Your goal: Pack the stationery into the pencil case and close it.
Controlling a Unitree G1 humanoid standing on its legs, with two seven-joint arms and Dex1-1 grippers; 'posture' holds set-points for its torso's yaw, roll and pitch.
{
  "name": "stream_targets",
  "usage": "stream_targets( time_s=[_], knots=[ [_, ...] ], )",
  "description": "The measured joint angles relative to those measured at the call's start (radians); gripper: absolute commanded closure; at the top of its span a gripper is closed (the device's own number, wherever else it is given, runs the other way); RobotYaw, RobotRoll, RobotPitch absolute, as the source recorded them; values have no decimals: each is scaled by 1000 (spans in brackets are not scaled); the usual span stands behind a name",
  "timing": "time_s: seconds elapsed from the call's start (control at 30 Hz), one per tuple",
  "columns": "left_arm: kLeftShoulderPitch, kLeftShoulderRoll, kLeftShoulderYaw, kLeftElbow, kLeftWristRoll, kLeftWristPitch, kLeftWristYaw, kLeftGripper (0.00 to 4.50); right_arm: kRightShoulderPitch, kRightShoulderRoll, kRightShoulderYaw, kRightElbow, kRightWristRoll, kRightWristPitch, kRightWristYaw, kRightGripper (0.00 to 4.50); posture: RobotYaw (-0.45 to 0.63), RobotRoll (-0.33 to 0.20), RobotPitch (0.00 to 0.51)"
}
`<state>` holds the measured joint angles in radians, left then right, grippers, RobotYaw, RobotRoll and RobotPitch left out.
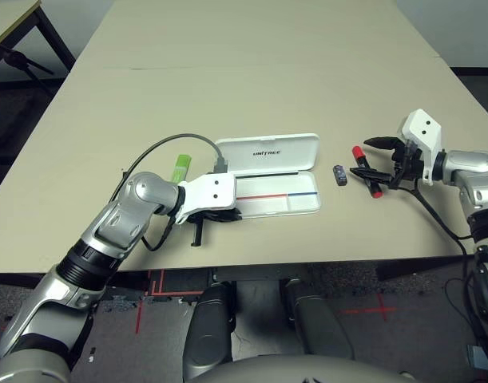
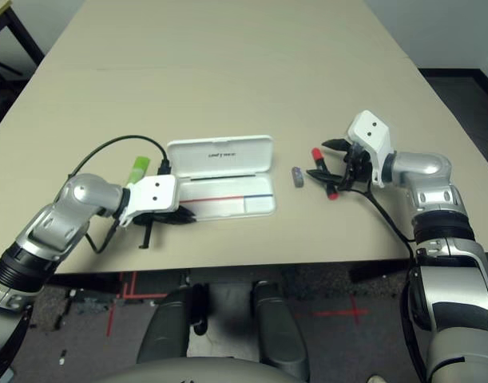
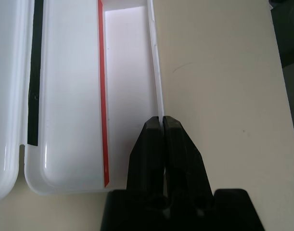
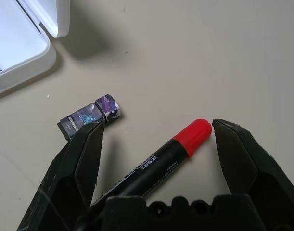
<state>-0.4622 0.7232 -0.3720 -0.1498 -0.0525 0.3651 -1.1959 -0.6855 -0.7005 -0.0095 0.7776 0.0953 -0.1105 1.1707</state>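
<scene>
The white pencil case (image 1: 272, 153) lies open mid-table, its lettered lid tilted back and its tray (image 3: 70, 96) showing a red and blue line. My left gripper (image 3: 162, 120) is shut on the tray's front rim near its left end. The light-green stick (image 1: 180, 167) lies just left of the case, behind my left wrist. The tiny blue-grey block (image 1: 339, 175) sits right of the case. Further right, the red-capped marker (image 4: 161, 159) lies on the table between the open fingers of my right gripper (image 4: 156, 127), which straddle it without touching it.
The table's front edge (image 1: 307, 259) runs close below the case. A grey cable (image 1: 160, 148) loops over my left arm by the green stick. The far half of the beige table (image 1: 259, 48) is bare. A black stand (image 1: 24, 60) sits off the table's far left.
</scene>
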Motion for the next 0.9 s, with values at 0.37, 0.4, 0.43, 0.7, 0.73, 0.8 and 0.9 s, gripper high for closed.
stream_targets(
  time_s=[0.37, 0.4, 0.43, 0.7, 0.73, 0.8, 0.9],
  knots=[
    [14, 36, 81, -49, -34, -7, 10, 48, -10, 0, -1, 6, 6, 7, 26, 0, 41, 0, 192],
    [17, 45, 95, -56, -40, -6, 10, 48, -9, 0, -2, 2, 11, 18, 32, 0, 40, 0, 193],
    [21, 50, 111, -71, -48, -4, 10, 48, -8, 0, -3, -9, 21, 33, 39, 0, 39, 0, 193],
    [24, 64, 235, -151, -169, 79, 32, 48, 31, -35, -37, -133, 101, 210, 57, 0, 26, 0, 197],
    [24, 63, 248, -164, -188, 93, 38, 48, 39, -39, -43, -156, 109, 238, 56, 0, 25, 0, 199],
    [25, 63, 258, -188, -210, 114, 50, 48, 52, -41, -47, -203, 121, 293, 43, 0, 24, 0, 202],
    [41, 61, 276, -218, -242, 133, 68, 48, 92, -56, -63, -309, 137, 436, -27, 0, 20, 0, 204]
  ],
)
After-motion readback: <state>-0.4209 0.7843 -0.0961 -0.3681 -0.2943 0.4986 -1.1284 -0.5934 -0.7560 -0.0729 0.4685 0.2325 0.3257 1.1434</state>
